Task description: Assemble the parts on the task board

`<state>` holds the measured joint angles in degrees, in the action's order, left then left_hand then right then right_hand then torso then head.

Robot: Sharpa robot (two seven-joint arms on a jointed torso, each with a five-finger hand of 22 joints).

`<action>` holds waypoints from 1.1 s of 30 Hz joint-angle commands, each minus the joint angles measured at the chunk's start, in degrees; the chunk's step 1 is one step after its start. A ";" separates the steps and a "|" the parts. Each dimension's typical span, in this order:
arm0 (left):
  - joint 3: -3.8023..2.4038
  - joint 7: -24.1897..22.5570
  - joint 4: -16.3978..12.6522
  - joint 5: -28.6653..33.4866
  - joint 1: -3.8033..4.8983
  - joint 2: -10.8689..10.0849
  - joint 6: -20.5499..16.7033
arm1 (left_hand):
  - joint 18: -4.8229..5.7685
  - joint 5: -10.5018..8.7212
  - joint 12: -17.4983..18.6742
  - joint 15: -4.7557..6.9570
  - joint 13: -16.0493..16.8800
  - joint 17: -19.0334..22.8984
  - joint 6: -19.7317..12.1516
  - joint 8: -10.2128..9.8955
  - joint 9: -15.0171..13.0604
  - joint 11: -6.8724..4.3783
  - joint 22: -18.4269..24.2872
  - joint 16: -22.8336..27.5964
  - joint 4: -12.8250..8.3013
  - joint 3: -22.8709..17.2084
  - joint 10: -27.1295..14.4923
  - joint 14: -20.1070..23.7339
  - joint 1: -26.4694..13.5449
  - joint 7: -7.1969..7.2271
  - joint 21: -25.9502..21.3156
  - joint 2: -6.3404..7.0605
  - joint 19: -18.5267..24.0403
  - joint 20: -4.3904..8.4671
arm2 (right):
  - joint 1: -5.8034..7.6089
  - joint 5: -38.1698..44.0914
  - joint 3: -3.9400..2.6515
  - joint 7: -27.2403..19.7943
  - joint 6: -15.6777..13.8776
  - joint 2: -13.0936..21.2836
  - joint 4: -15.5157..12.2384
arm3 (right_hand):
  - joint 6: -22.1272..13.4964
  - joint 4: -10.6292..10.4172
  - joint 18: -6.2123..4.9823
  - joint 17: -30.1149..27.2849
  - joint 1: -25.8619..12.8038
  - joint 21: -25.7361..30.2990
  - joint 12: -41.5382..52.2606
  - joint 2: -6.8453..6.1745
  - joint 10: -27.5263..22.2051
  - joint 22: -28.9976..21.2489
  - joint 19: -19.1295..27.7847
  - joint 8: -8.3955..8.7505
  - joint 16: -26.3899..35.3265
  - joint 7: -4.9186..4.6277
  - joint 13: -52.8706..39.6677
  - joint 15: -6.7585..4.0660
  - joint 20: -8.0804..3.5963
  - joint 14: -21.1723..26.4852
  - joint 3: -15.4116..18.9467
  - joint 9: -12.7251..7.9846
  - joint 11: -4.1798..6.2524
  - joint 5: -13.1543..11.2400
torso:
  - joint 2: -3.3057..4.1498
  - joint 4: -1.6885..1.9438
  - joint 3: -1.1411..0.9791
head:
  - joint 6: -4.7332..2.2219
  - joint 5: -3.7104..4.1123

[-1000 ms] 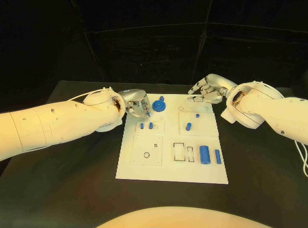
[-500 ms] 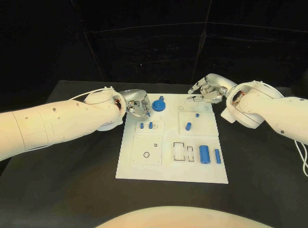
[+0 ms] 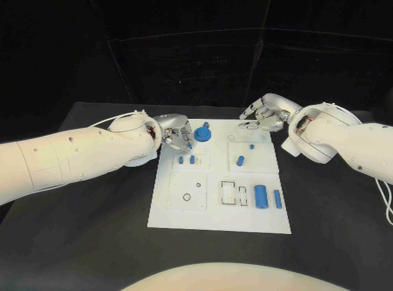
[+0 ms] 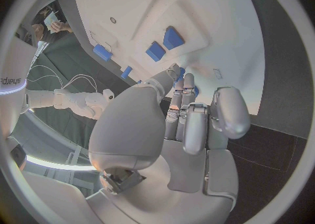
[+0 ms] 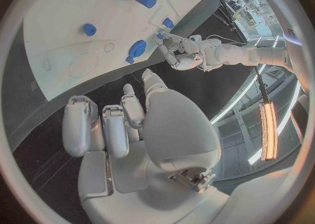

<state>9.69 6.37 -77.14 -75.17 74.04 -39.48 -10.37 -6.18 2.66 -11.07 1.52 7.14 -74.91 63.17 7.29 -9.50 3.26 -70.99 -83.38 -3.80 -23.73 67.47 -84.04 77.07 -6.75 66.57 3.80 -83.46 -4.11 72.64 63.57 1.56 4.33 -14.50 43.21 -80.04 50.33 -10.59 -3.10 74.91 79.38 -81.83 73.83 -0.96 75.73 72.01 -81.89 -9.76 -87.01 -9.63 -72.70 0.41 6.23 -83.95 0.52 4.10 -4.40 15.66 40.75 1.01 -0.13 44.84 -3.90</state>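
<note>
Right robot hand (image 3: 264,116) slightly farther (curled)

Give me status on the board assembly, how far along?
Early. Possibly done: a blue round part stands at the far end of the white board. In hand: a small blue part at the left fingertips; left hand and right hand hover at the board's far corners. Left: blue cylinders lying loose by empty cutouts.
</note>
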 commanded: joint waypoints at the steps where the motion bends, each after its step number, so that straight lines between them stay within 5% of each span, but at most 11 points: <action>1: -0.03 -0.12 0.05 0.19 0.03 0.08 1.14 | 1.00 0.09 0.23 -0.22 -0.05 -1.70 0.40 -0.39 0.04 -0.10 0.01 0.08 -0.19 -0.19 0.34 -2.46 -0.23 0.16 -0.14 0.55 0.09 -0.29 | 0.09 0.08 -0.03 -0.38 -0.12 -0.03 -0.06 | -0.37 -0.02 -0.59 9.68 0.16 0.26 0.02 0.61 -0.23 -0.06 0.43 -0.24 0.24 0.11 -0.06 -0.33 -0.14 -4.70 0.23 -0.07 -0.13 0.26 | -0.02 0.04 0.00 | 0.02 -0.01; 10: -0.02 0.49 0.28 0.14 0.03 0.24 1.90 | 0.99 0.09 0.60 -0.23 -0.18 -1.65 0.19 -0.65 0.18 -0.03 0.04 0.10 -0.34 -0.24 0.21 -2.42 -0.26 0.12 -0.24 0.81 0.17 -0.29 | 0.09 0.08 -0.03 -0.39 -0.12 0.00 -0.07 | -0.37 -0.02 -0.59 9.68 0.16 0.26 0.02 0.61 -0.23 -0.06 0.43 -0.24 0.24 0.11 -0.06 -0.33 -0.14 -4.70 0.23 -0.07 -0.13 0.26 | -0.01 0.00 -0.01 | 0.01 -0.04; 19: -0.01 0.72 0.34 0.13 0.02 0.34 2.05 | 0.97 0.08 2.85 -1.00 -1.03 -0.81 -4.52 -3.69 1.84 1.00 0.39 0.47 -0.27 0.14 -2.16 -2.09 -1.54 -0.55 -0.89 2.70 0.50 -0.77 | 0.09 0.08 -0.03 -0.35 -0.14 0.05 -0.07 | -0.37 -0.02 -0.59 9.68 0.16 0.26 0.02 0.61 -0.23 -0.06 0.43 -0.24 0.24 0.11 -0.06 -0.33 -0.14 -4.70 0.23 -0.07 -0.13 0.26 | 0.02 0.01 -0.02 | 0.01 0.04; 33: -0.02 0.56 0.00 0.14 0.01 -0.38 1.28 | 0.71 0.08 4.45 -1.75 -1.74 0.37 -6.51 -3.78 2.98 1.92 1.41 0.99 -0.25 0.65 -4.61 -1.69 -2.09 -1.01 -2.39 3.73 1.05 -1.43 | 0.09 0.08 -0.03 -0.30 -0.21 0.15 0.06 | -0.36 -0.08 -0.61 9.55 0.22 0.33 -0.15 0.66 -0.40 -0.19 0.47 -0.34 0.33 0.11 0.15 -0.34 -0.14 -4.67 0.30 -0.06 -0.12 0.37 | -0.11 0.04 0.04 | -0.07 0.01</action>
<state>9.71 6.91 -77.01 -75.14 73.99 -39.76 -8.89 -6.19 2.67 -6.87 0.28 5.45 -74.57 56.80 3.61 -6.54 5.22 -69.63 -82.71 -4.11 -23.40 63.25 -84.06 74.93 -7.77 64.38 7.09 -82.40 -5.16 72.64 63.57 1.56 4.34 -14.51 43.33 -79.97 50.33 -10.59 -3.10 74.90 79.61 -81.83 73.83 -0.73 75.74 71.86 -81.77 -9.76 -87.01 -9.63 -72.59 0.41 6.12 -83.95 0.52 4.10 -4.40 15.66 40.69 1.01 -0.12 44.82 -3.87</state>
